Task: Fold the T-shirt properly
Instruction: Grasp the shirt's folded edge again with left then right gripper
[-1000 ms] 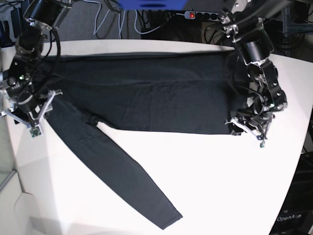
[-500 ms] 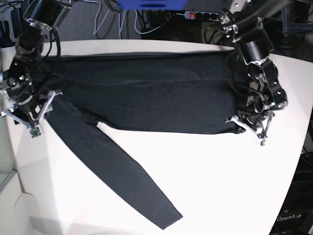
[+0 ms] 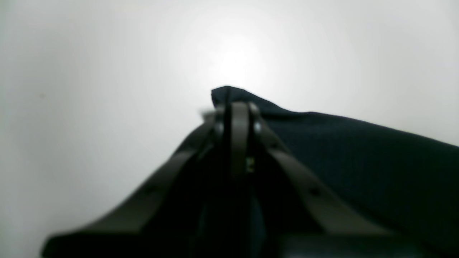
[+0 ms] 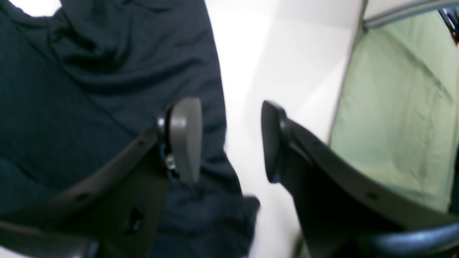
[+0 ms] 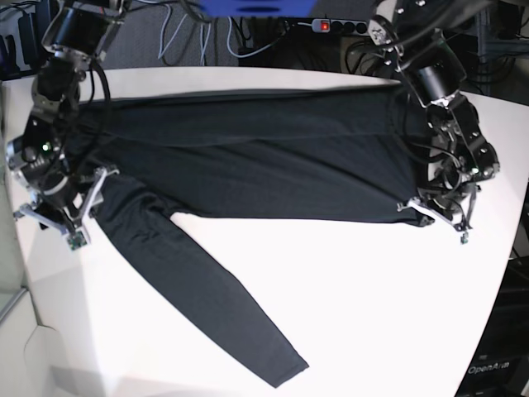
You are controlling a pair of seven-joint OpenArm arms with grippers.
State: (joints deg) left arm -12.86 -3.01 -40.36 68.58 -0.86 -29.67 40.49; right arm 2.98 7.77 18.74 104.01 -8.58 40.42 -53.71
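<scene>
We see the T-shirt spread flat across the white surface, its body running side to side along the far half and one long sleeve slanting toward the near edge. Our left end effector is pinched tight on a corner of the T-shirt's hem, lifting a small peak of cloth off the surface. Our right end effector stands wide over the T-shirt's edge near the shoulder, one finger above the cloth, the other above bare surface, gripping nothing.
</scene>
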